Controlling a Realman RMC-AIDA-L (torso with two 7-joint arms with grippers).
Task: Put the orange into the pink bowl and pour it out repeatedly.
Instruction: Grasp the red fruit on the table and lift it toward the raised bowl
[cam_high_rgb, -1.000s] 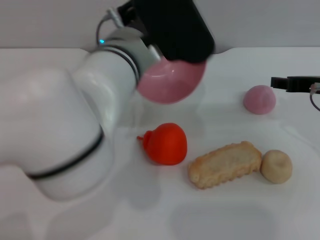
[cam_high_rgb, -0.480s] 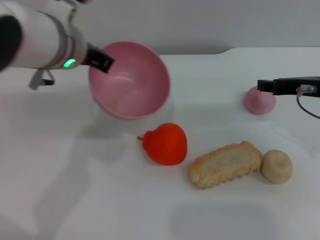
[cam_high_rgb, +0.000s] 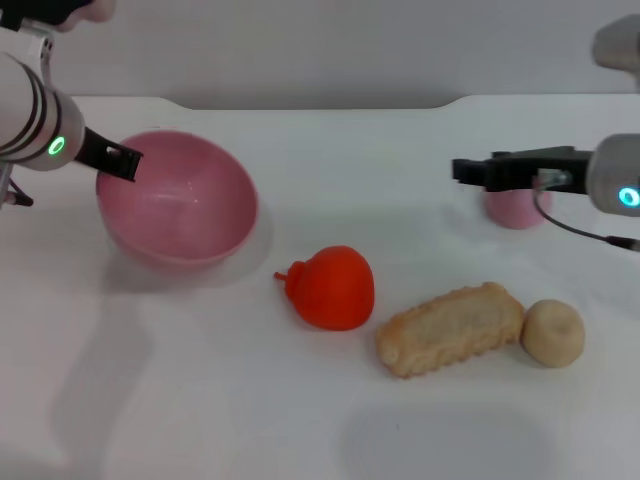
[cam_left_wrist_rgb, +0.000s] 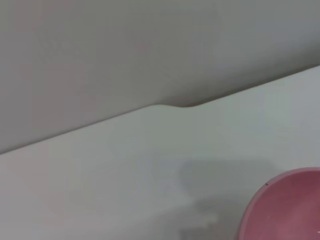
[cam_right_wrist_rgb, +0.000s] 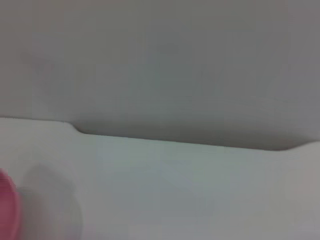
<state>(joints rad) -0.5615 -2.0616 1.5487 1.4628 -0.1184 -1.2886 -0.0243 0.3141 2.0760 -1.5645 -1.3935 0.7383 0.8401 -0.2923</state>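
Nearest the robot lies a breaded cutlet on the white table, a beige ball touching its right end. Just left of the cutlet, the orange sits loose. Farther left, the left gripper pinches the pink bowl by its rim, mouth up. Beyond the cutlet, the right gripper hovers before a pink-mauve ball; it is empty, but how open its grip is I can't tell.

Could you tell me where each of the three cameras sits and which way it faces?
Head view: from the robot's head, looking down at the table; the left gripper holds the pink bowl by its rim, the right gripper reaches in near the pink-mauve ball.
Left wrist view: faces the table's far edge; no fingers show, only the bowl's rim.
Right wrist view: faces the far edge and wall; no fingers show.
The head and left wrist views share the bowl.
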